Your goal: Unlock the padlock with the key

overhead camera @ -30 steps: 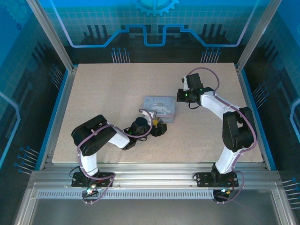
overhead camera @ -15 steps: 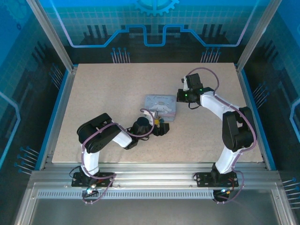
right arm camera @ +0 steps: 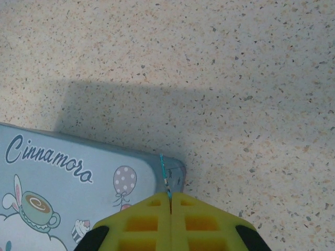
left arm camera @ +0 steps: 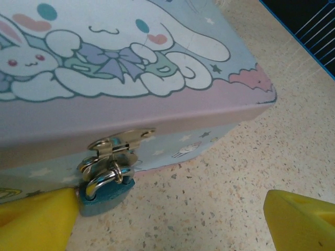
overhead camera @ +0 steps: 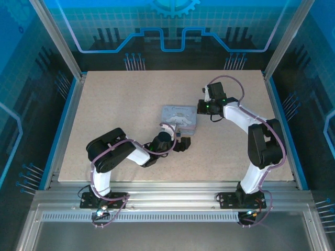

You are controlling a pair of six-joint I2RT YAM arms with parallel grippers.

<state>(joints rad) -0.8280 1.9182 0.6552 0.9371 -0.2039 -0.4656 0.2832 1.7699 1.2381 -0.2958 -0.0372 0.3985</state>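
Teal metal, small and smooth: the padlock (left arm camera: 104, 194) hangs by its shackle from the silver hasp (left arm camera: 118, 144) on the front wall of the pale blue cartoon tin (left arm camera: 157, 68), its body low against the table (left arm camera: 235, 178). It looks stiff but sits loose on its ring, so it will likely swing or twist when pushed. The sound hold is across the flat sides of the body, leaving the keyhole free; the keyhole itself is hidden. The left pincer (left arm camera: 167, 225) stands wide, one yellow finger (left arm camera: 31, 222) right beside the padlock, the other well off to the side. The right pincer (right arm camera: 171, 198) is pressed closed on the key (right arm camera: 164, 172), a thin sliver poking out over the tin's corner. Thin, light and slick, the key may pivot between the pads. The tin seems light and could slide.
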